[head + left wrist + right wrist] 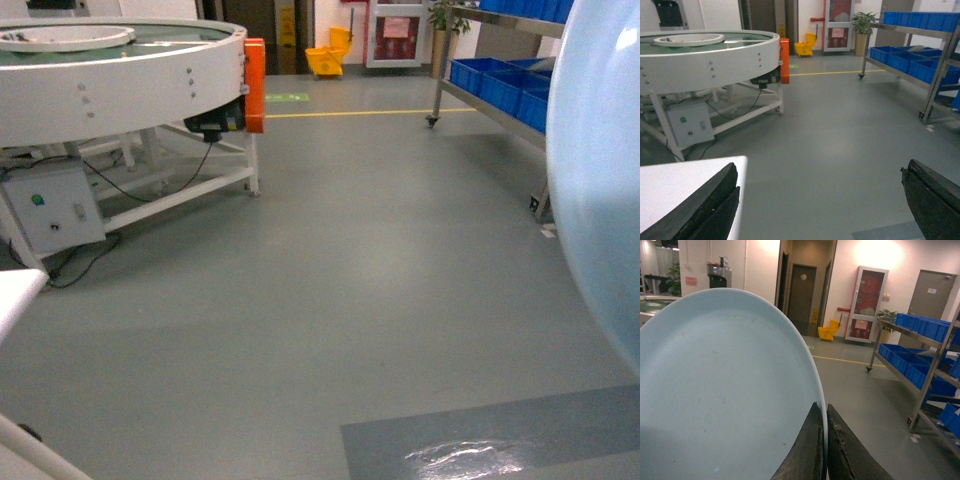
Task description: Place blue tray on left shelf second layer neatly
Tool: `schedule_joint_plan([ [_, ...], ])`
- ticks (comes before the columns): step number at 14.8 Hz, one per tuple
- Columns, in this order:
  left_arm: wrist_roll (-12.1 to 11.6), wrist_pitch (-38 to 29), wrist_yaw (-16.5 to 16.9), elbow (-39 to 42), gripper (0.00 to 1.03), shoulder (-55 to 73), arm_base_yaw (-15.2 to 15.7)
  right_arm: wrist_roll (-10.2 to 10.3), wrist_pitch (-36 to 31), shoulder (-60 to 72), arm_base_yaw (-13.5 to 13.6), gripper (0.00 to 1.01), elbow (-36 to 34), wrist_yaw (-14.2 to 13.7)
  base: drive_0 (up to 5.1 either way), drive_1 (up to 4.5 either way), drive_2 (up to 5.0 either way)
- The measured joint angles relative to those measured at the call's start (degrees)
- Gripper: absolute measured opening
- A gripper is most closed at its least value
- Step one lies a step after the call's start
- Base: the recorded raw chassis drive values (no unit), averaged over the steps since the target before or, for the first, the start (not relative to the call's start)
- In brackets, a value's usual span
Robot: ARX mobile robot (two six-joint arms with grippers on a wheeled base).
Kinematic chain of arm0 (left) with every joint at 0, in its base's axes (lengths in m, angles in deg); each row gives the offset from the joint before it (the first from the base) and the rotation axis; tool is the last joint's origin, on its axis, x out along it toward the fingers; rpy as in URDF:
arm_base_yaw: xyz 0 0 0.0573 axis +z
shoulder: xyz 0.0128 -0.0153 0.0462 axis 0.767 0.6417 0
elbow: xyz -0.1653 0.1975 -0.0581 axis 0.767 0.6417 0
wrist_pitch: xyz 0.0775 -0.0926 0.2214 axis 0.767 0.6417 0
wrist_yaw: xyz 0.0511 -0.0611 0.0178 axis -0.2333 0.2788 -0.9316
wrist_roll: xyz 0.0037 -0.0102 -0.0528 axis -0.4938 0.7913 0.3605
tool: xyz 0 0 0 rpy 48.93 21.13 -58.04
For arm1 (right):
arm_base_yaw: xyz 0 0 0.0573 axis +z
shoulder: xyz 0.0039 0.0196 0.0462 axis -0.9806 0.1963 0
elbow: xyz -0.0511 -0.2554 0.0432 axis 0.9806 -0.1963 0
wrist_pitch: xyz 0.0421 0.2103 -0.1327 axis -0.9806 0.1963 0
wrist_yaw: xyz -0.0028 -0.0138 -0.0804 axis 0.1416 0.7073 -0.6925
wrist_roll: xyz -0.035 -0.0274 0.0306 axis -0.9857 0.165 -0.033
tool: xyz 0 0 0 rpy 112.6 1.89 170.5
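I'm mid-carry: right pincer (823,450) clamps the blue tray (725,390) rim; the shelf (935,365) lies far ahead-right, so I drive closer.

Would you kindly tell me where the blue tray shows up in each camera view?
Head: blue tray fills the right edge.
Left wrist: not in it.
Right wrist: blue tray fills the left half, its rim pinched by the right gripper.
Shared landmark: yellow mop bucket.

a tally of the floor

one pale light-blue plastic tray (725,390), one round white turntable (710,52), one yellow mop bucket (805,47), one potted green plant (861,22), one stainless-steel rack (940,65) holding several dark-blue crates (900,57), and two black grippers.
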Motion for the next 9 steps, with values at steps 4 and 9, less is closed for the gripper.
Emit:
schedule_joint_plan([
  [4,0.0,0.2,0.0,0.0,0.98,0.0,0.0,-0.2,0.2,0.3,0.0,0.02,0.0,0.0,-1.7,2.38,-5.8],
  [9,0.0,0.5,0.0,0.0,0.98,0.0,0.0,-0.2,0.3,0.4,0.0,0.02,0.0,0.0,-1.7,2.36,-5.8],
])
